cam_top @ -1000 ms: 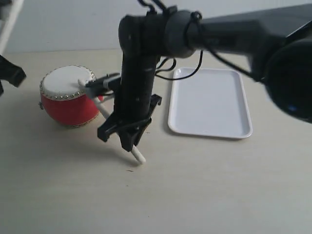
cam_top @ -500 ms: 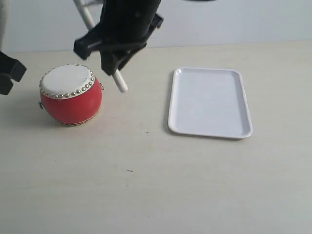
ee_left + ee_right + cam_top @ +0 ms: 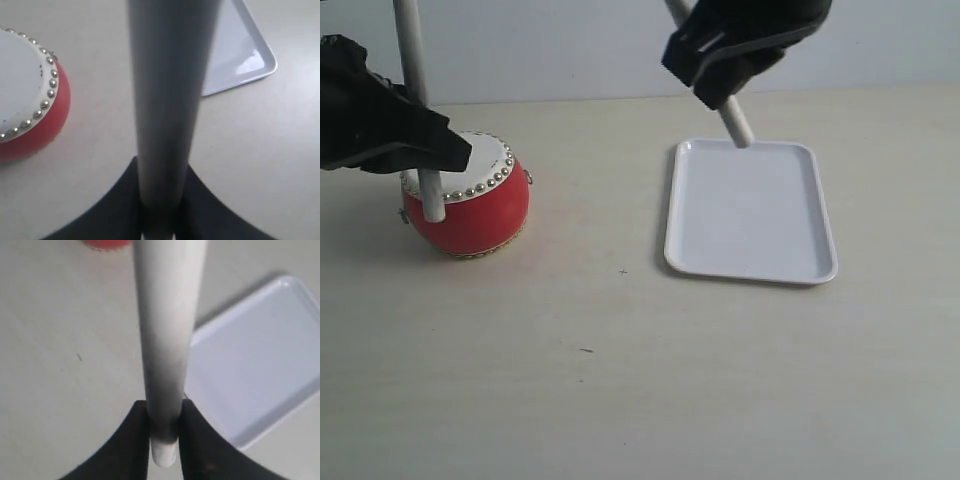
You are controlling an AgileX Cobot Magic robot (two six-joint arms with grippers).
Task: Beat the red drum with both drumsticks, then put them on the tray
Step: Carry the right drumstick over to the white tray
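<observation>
The red drum (image 3: 470, 210) with its off-white skin stands at the left of the table; it also shows in the left wrist view as red drum (image 3: 30, 115). My left gripper (image 3: 420, 140) is shut on a pale drumstick (image 3: 420, 100) held nearly upright, its lower end in front of the drum's left side. My right gripper (image 3: 725, 60) is shut on the other drumstick (image 3: 738, 128), tilted, its lower end over the far edge of the white tray (image 3: 750, 215). The wrist views show each stick, drumstick (image 3: 167, 100) and drumstick (image 3: 167, 330), clamped between black jaws.
The tray (image 3: 260, 355) lies flat right of centre on the beige table (image 3: 620, 380). A pale wall runs behind the table's far edge. The drum's red edge (image 3: 105, 244) peeks in at the border of the right wrist view.
The right arm lifted away from the drum and swung right, carrying its stick over the tray's far edge. The left gripper came in from the left with its stick beside the drum.
</observation>
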